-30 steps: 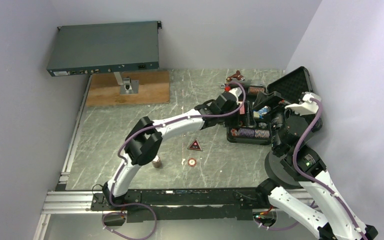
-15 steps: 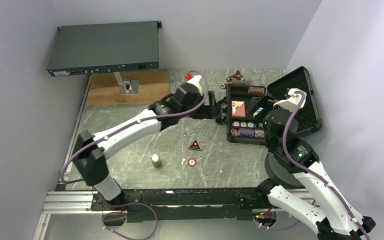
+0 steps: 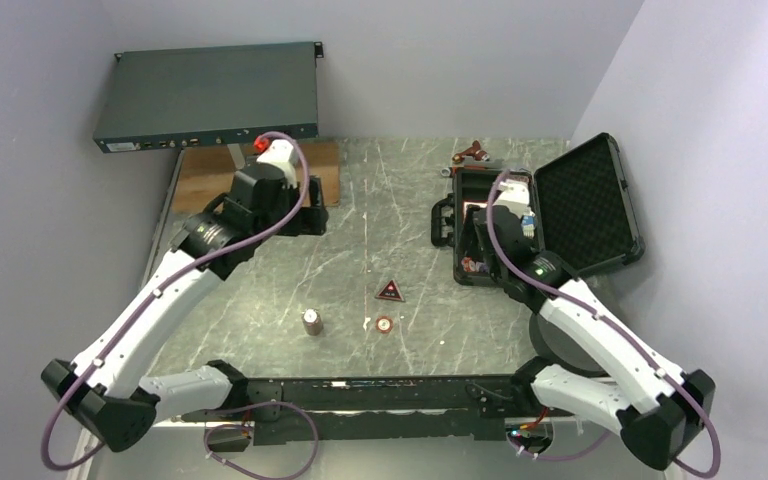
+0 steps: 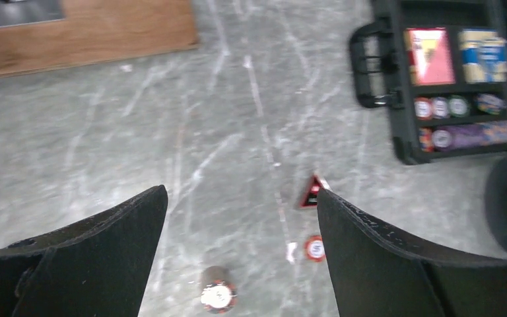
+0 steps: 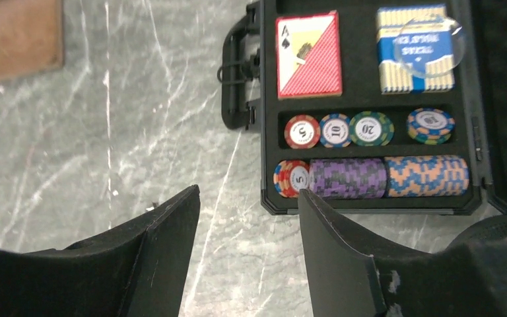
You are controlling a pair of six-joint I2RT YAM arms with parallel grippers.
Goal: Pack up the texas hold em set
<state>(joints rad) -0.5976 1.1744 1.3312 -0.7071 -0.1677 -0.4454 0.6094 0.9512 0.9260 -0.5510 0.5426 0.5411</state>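
The black briefcase lies open at the right side of the grey marbled surface, its foam-lined lid thrown back toward the right wall and its handle facing left. Inside, a red-backed card deck sits beside a blue deck, and a clear round disc lies on the blue one. Below the decks four chips lie flat in a slot, and along the near wall a long row of chips stands on edge. Three pieces of the set are out on the surface, well to the left of the case: the red-black triangle piece, a single chip just in front of it, and a short chip stack further left. The right claw hovers over the case's left side, its fingers partly apart with nothing between them. The left claw hangs high over the left half of the surface near the wooden board, fingers spread wide and empty, with the loose pieces below it in its wrist view. A grey-blue rack box sits raised above that board at the far left, and a red-handled wrench lies just behind the case.
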